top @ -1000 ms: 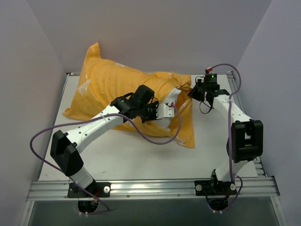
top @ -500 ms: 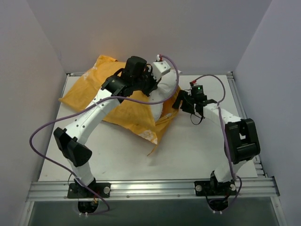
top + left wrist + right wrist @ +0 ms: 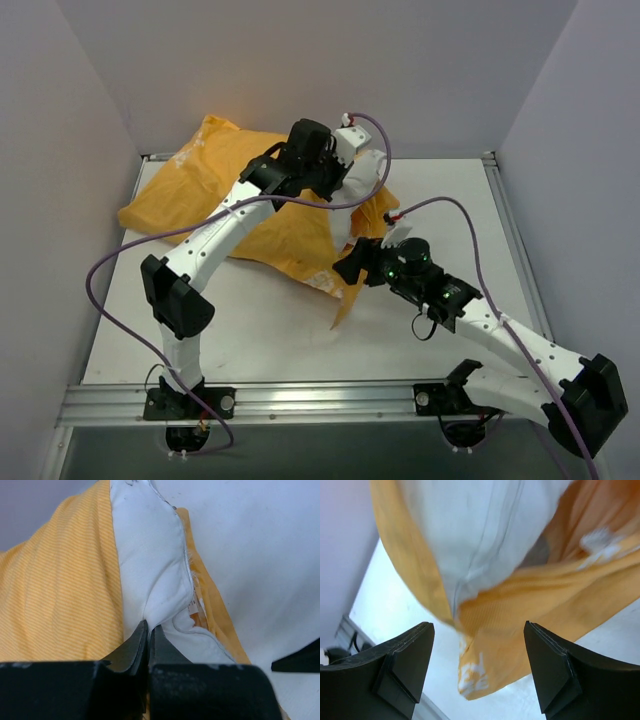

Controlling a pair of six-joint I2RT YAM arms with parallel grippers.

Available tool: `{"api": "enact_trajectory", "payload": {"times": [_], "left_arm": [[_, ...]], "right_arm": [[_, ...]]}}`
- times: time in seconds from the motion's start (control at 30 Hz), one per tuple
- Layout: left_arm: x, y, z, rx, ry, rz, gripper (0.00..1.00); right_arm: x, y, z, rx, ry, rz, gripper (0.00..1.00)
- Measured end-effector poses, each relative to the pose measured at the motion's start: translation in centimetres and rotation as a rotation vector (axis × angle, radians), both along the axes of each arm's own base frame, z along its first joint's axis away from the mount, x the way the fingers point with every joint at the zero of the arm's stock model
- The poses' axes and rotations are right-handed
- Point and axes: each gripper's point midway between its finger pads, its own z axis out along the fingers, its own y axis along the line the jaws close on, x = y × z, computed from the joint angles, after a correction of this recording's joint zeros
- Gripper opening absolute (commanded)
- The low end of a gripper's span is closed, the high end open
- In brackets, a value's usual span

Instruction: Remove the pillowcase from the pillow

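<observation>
The orange-yellow pillowcase (image 3: 230, 205) lies bunched at the back left of the table. The white pillow (image 3: 365, 180) sticks out of its open right end. My left gripper (image 3: 352, 160) is shut on a fold of the pillow (image 3: 150, 555) near its seam, with the striped pillowcase (image 3: 60, 590) to the left of the jaws. My right gripper (image 3: 360, 258) stands open just in front of the opening, nothing between its fingers. In the right wrist view the gripper (image 3: 477, 670) faces the hanging orange edge (image 3: 530, 605), with the pillow (image 3: 480, 525) above it.
The white table (image 3: 300, 330) is boxed in by grey walls at the back and on both sides. An aluminium rail (image 3: 320, 400) runs along the near edge. The left arm's purple cable (image 3: 110, 270) loops over the table's left part.
My right gripper has opened, let go of the pillowcase's right end and swung toward the near middle. The left gripper has carried the pillow's corner toward the back. The pillowcase has slid left.
</observation>
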Motion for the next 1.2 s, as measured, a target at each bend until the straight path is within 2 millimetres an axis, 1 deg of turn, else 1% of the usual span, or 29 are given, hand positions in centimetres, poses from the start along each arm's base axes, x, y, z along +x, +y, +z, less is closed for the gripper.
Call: {"api": "enact_trajectory", "payload": {"times": [0.07, 0.1, 0.13, 0.17, 0.23, 0.27, 0.37, 0.4, 0.43, 0.5, 0.6, 0.67, 0.7, 0.73, 0.77, 0.83, 0.9, 0.97, 1.03, 1.1, 1.13, 1.17, 1.2], "left_arm": [[0.3, 0.1, 0.8, -0.009, -0.017, 0.016, 0.02], [0.4, 0.2, 1.1, -0.012, -0.024, 0.024, 0.02], [0.5, 0.2, 1.3, -0.013, -0.029, 0.030, 0.02], [0.6, 0.3, 1.4, -0.015, -0.032, 0.038, 0.02], [0.7, 0.4, 1.5, -0.018, -0.030, 0.054, 0.02], [0.8, 0.5, 1.6, -0.020, -0.031, 0.064, 0.02], [0.9, 0.7, 2.0, -0.030, -0.027, 0.094, 0.02], [0.9, 0.8, 2.2, -0.034, -0.024, 0.103, 0.02], [0.9, 0.9, 2.4, -0.040, -0.020, 0.112, 0.02], [1.1, 1.2, 3.0, -0.054, -0.005, 0.128, 0.02], [1.8, 1.8, 4.5, -0.088, -0.006, 0.153, 0.02], [2.1, 2.2, 5.2, -0.103, -0.010, 0.169, 0.02], [2.1, 2.3, 5.4, -0.110, -0.011, 0.170, 0.02], [2.2, 2.4, 5.6, -0.115, -0.013, 0.169, 0.02], [2.2, 2.3, 5.7, -0.121, -0.013, 0.167, 0.02], [2.1, 2.2, 5.8, -0.136, 0.000, 0.162, 0.02], [1.8, 2.0, 5.8, -0.152, 0.017, 0.157, 0.02], [1.4, 1.8, 5.6, -0.160, 0.045, 0.148, 0.02], [0.8, 1.7, 5.2, -0.157, 0.074, 0.139, 0.02], [0.5, 1.8, 4.9, -0.148, 0.091, 0.137, 0.02], [0.5, 1.9, 4.8, -0.146, 0.093, 0.137, 0.02], [0.6, 1.9, 4.9, -0.150, 0.088, 0.138, 0.02], [0.7, 1.9, 5.1, -0.156, 0.080, 0.140, 0.02]], "right_arm": [[-1.6, 1.4, -2.0, -0.026, 0.028, 0.048, 0.74], [-2.3, 2.1, -2.7, -0.041, 0.035, 0.066, 0.74], [-2.7, 2.6, -3.1, -0.052, 0.038, 0.078, 0.71], [-2.7, 3.0, -3.4, -0.059, 0.034, 0.081, 0.48], [-2.3, 3.6, -4.2, -0.083, 0.028, 0.068, 0.19], [-1.8, 3.8, -4.9, -0.100, 0.036, 0.054, 0.00], [-1.1, 4.5, -7.5, -0.166, 0.066, 0.037, 0.00], [-1.3, 5.1, -7.9, -0.193, 0.058, 0.049, 0.00], [-1.7, 6.1, -8.0, -0.212, 0.037, 0.074, 0.00], [-3.3, 8.8, -7.0, -0.235, -0.035, 0.157, 0.00], [-6.0, 12.4, -3.8, -0.221, -0.179, 0.250, 0.00], [-6.8, 13.7, -2.0, -0.216, -0.250, 0.267, 0.00], [-6.8, 14.2, -1.3, -0.222, -0.275, 0.262, 0.00], [-6.5, 14.4, -1.0, -0.230, -0.287, 0.252, 0.00], [-5.9, 14.5, -1.1, -0.253, -0.293, 0.236, 0.00], [-4.2, 14.5, -2.7, -0.342, -0.276, 0.197, 0.00], [-1.7, 14.5, -5.2, -0.452, -0.247, 0.152, 0.00], [0.8, 14.0, -8.1, -0.565, -0.218, 0.112, 0.00], [2.8, 12.9, -10.7, -0.650, -0.188, 0.080, 0.01], [3.8, 11.4, -12.4, -0.704, -0.156, 0.059, 0.12], [4.0, 10.9, -12.7, -0.717, -0.148, 0.056, 0.35], [3.9, 10.5, -12.7, -0.718, -0.143, 0.053, 0.45], [3.6, 10.4, -12.5, -0.723, -0.145, 0.067, 0.51]]}}
